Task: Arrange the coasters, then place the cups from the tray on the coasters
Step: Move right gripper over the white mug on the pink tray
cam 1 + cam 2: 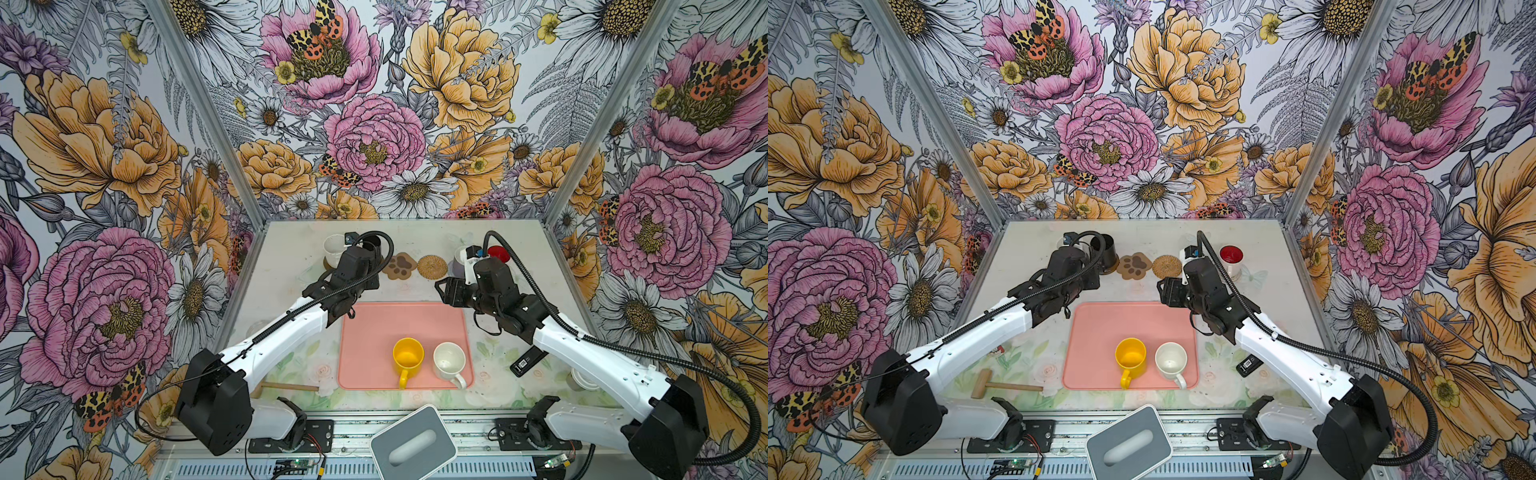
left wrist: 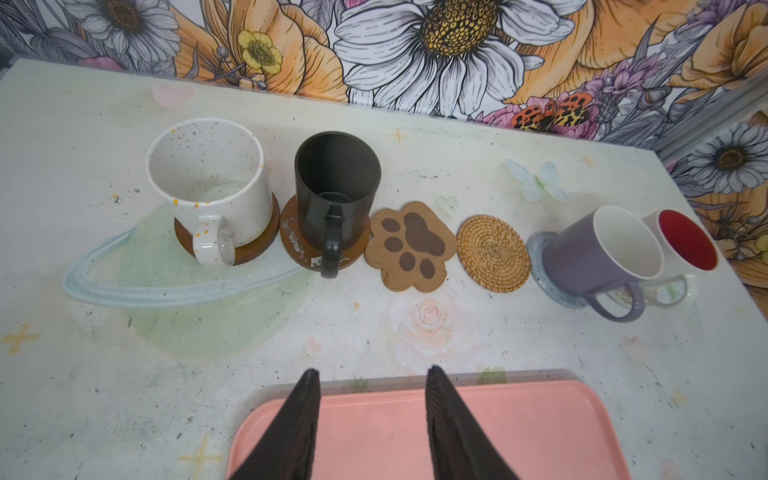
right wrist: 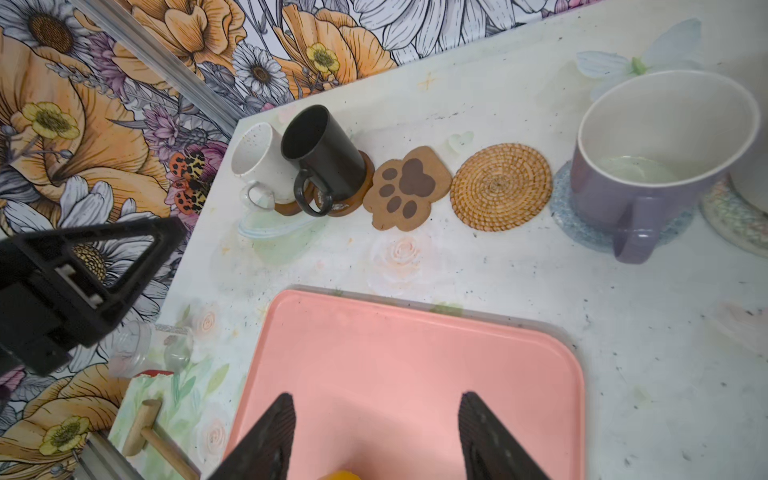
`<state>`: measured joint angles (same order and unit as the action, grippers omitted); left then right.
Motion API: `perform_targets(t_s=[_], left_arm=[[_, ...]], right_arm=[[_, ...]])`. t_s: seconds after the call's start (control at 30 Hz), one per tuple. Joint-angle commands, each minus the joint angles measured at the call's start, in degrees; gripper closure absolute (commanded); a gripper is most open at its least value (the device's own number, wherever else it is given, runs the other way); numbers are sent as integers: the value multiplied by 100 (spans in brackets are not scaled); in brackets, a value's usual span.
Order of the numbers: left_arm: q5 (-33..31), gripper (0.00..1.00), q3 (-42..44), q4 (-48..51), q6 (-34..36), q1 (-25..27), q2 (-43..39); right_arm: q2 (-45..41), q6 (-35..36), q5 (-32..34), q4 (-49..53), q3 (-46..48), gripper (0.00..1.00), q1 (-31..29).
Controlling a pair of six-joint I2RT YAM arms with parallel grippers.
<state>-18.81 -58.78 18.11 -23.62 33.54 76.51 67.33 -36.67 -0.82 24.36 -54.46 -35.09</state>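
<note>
Tray (image 1: 374, 332): carries 2, yellow cup (image 1: 408, 354) and cream-white cup (image 1: 449, 360), behind both jaws.
Left gripper (image 2: 372, 370): jaws spread, empty.
Right gripper (image 3: 376, 399): jaws spread, empty.
Ahead of jaws: paw coaster (image 2: 409, 245), rattan coaster (image 2: 493, 253), both bare.

Two cups (image 1: 408, 357) stand on the tray (image 1: 386, 324). Behind the tray lies a row of coasters (image 1: 432, 266); four bear other cups (image 2: 336, 187).

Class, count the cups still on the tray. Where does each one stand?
2. The yellow cup stands near the front edge of the tray. The white cup stands just to its right in both top views. The far end of the tray is bare, so none seems hidden.
</note>
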Motion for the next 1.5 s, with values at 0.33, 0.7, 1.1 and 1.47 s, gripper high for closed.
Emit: perform_targets(t_s=[0.33, 0.7, 1.1, 1.47], left_arm=[[-139, 53, 395, -941, 105, 11, -397], [-168, 51, 502, -1109, 121, -6, -450], [-114, 50, 473, -1145, 110, -6, -347], [-114, 50, 473, -1132, 105, -5, -330]], right_arm=[[-763, 72, 733, 1963, 229, 35, -1003], [-1008, -13, 568, 2996, 339, 35, -1665], [-1321, -235, 512, 3347, 595, 35, -2190], [-1454, -437, 398, 3486, 887, 36, -2502]])
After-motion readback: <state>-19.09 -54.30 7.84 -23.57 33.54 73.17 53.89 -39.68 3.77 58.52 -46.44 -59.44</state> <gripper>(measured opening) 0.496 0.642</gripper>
